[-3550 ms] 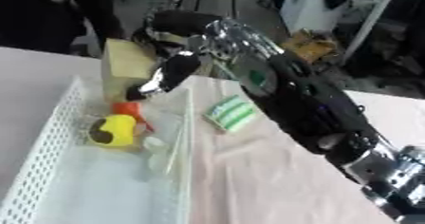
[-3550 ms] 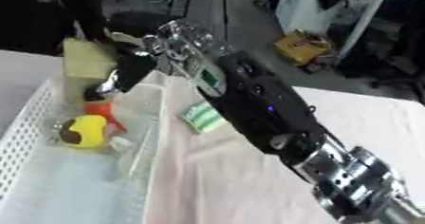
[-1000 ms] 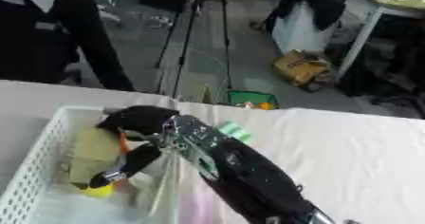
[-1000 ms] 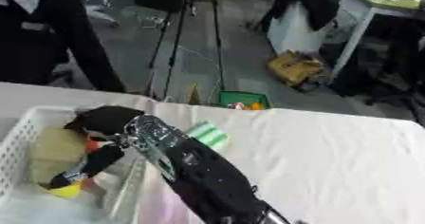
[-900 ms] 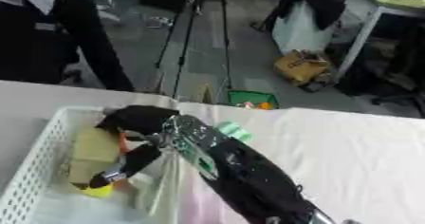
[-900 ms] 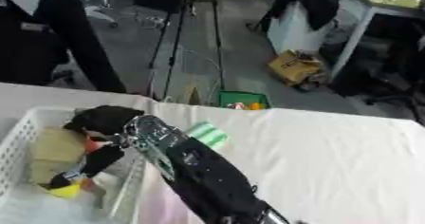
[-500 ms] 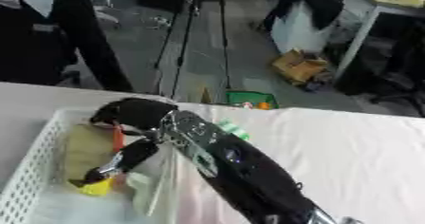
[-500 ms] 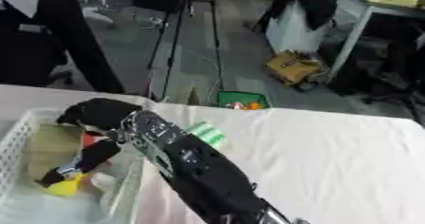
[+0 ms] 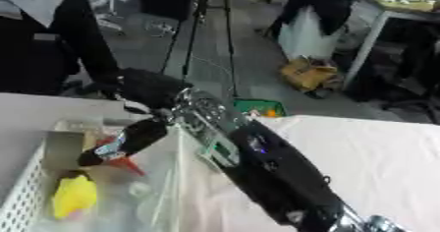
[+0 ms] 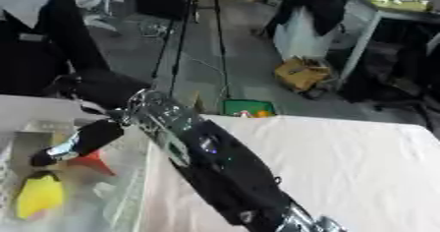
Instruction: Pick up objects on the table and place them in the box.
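Now our right hand (image 9: 120, 145) hangs over the box (image 9: 34, 177) | fingers: cannot tell | yellow toy (image 9: 74, 196) inside | judged: releasing.

A white perforated plastic box (image 9: 21, 189) is sitting at the table's left, holding a yellow rounded toy (image 9: 75, 197) and a red pointed piece (image 10: 89, 161).

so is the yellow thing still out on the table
No, the yellow thing lies inside the white box, below the right hand.
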Robot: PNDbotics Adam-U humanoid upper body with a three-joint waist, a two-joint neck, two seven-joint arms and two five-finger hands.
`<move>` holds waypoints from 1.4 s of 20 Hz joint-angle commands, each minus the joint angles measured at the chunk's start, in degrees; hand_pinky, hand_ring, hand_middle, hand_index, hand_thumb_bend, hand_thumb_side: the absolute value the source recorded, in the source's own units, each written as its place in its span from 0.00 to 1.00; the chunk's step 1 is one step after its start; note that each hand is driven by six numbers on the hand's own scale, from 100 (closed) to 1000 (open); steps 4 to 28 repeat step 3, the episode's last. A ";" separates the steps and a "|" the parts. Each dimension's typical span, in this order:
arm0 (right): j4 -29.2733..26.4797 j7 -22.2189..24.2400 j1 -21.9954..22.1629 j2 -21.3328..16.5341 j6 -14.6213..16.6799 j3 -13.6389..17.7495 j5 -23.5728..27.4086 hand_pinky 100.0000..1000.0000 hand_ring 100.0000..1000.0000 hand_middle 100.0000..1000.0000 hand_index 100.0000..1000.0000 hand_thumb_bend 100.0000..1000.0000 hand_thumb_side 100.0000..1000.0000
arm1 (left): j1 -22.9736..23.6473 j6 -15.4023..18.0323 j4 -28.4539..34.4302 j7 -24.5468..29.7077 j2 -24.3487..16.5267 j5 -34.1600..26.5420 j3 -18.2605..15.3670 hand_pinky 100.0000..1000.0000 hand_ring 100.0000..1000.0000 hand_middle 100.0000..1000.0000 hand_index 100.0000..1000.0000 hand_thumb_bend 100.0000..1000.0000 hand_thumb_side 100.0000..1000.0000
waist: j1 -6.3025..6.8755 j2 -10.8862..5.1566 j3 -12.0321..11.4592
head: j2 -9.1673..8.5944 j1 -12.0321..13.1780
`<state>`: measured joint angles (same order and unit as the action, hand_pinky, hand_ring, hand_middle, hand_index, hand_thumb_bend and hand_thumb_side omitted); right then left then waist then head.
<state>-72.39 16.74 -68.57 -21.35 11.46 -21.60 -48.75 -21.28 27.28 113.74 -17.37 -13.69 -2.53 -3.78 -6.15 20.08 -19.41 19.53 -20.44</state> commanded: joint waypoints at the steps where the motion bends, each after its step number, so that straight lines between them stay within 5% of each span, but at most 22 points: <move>1: -4.75 0.07 -0.81 -3.74 -2.42 2.54 6.61 0.96 0.93 0.87 1.00 0.78 1.00 | -0.08 0.06 0.85 -0.42 -1.49 -0.05 -0.66 0.96 0.92 1.00 0.91 0.00 1.00 | 0.92 -1.88 0.21 | 0.73 1.33; 2: -5.73 0.07 -0.67 -4.44 -3.22 3.13 8.36 0.94 0.91 0.85 1.00 0.76 1.00 | 0.01 0.08 0.85 -0.48 -1.54 -0.02 -0.69 0.96 0.92 1.00 0.91 0.00 1.00 | 1.09 -1.97 0.37 | 0.95 1.84; 3: -6.77 -0.23 -0.51 -5.21 -4.14 4.08 10.33 0.94 0.91 0.85 0.99 0.63 1.00 | 0.13 0.09 0.85 -0.55 -1.60 0.02 -0.74 0.96 0.92 1.00 0.91 0.00 1.00 | 1.29 -2.07 0.56 | 1.22 2.42; 28: -6.77 -0.23 -0.51 -5.21 -4.14 4.08 10.33 0.94 0.91 0.85 0.99 0.63 1.00 | 0.13 0.09 0.85 -0.55 -1.60 0.02 -0.74 0.96 0.92 1.00 0.91 0.00 1.00 | 1.29 -2.07 0.56 | 1.22 2.42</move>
